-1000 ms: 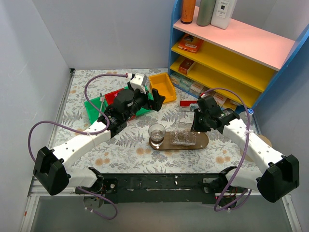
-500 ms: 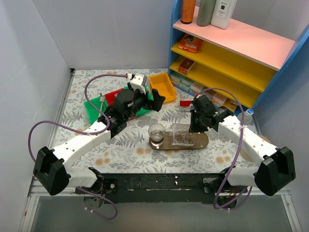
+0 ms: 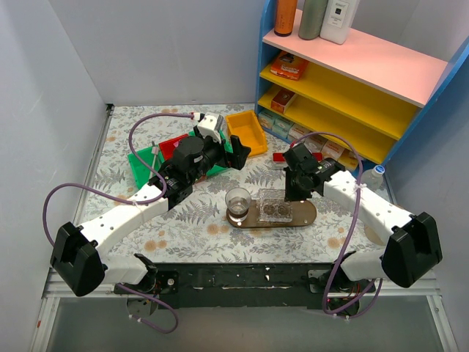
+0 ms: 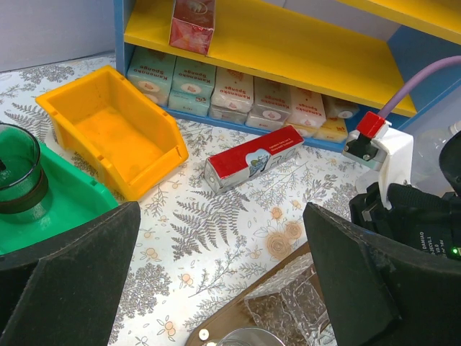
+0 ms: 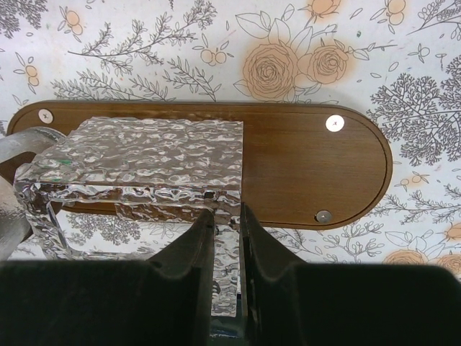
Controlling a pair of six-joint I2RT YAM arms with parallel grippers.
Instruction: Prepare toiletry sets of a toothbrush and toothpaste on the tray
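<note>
- The tray (image 3: 304,214) lies in the lower middle of the top view, lengthwise across the table (image 3: 198,227). In my right wrist view it fills the middle band, dark brown wood with pale dots (image 5: 333,123) near its rim.
- A clear box (image 5: 144,155) of rippled plastic sits on the left half of the tray.
- A glass cup (image 3: 237,199) stands on the tray's left end, just beside the box.
- My right gripper (image 5: 225,216) is pinched onto the right wall of the clear box, a finger on each face of it.
- My left gripper (image 4: 222,238) hangs spread wide, its dark fingers (image 4: 65,274) at the lower corners of the left wrist view. In the top view it is above the bins, left of centre.
- A red and white carton (image 4: 252,158) lies on the table in the middle of the left wrist view. I can see a white figure on its side, but its print is too small to read.
- Rows of teal and pale packs (image 4: 238,94) line the bottom shelf. Their labels are blurred beyond reading.
- The bottles (image 3: 338,18) at the top edge of the top view carry print I cannot read.
- A yellow bin (image 4: 108,137), a green bin (image 3: 146,165) and a red bin (image 3: 172,147) sit at upper left of the table.
- The table wears a white cloth with grey ferns and orange roses.
- Plain pale walls close the back and left, and a blue shelf unit (image 3: 267,73) with pink and yellow boards fills the upper right.
</note>
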